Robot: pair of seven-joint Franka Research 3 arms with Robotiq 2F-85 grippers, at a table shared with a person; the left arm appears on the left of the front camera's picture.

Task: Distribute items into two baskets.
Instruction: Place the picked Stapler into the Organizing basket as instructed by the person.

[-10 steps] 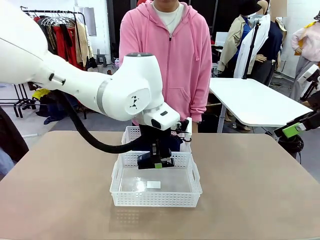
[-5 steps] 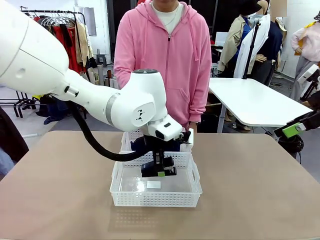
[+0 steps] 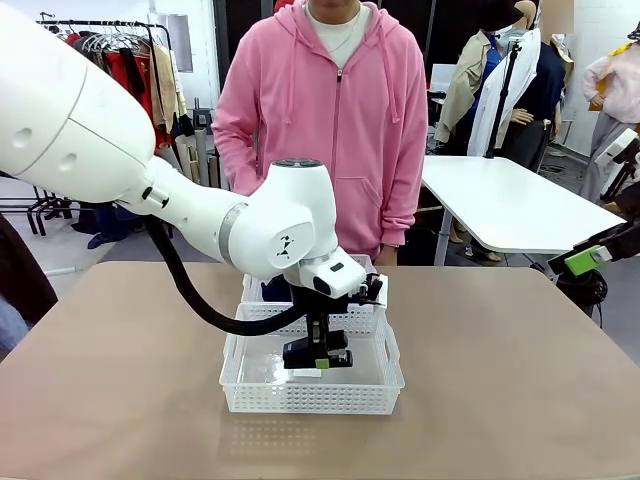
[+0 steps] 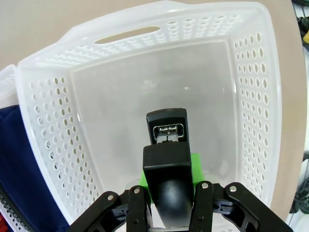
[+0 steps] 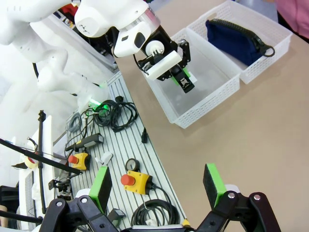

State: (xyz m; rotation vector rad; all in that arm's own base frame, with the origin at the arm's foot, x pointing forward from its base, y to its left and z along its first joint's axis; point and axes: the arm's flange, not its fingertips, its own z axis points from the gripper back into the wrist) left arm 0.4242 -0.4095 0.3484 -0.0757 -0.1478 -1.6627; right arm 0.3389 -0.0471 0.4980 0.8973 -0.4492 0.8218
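- The counter [image 3: 520, 380] is a wide tan surface with both baskets near its middle; a person in a pink hoodie [image 3: 330, 110] stands at the far side.
- The larger basket [image 3: 236, 372] sits nearer the robot, and the smaller basket [image 5: 277, 46] touches its far wall. Both look like thin, light plastic with lattice sides, likely to slide if bumped, so anything going in should be set down gently.
- The pouch [image 5: 234, 41] lies inside the smaller basket and spans most of its floor. It looks soft and floppy and would sag from a pinch at one end, so a grip on the middle, or along the stiffer zipper edge, seems best.
- The left hand [image 3: 317, 360] reaches down into the larger basket, fingers pressed onto the stapler [image 4: 167, 145] at its rear half.
- The stapler hangs roughly level, just above the basket floor. It seems hard, smooth and dense for its size, and hinged, so squeezing its flat sides looks safer than pressing top against base.
- The right hand [image 5: 157, 186] is spread wide and holds nothing, well apart from the baskets at the counter's right edge.
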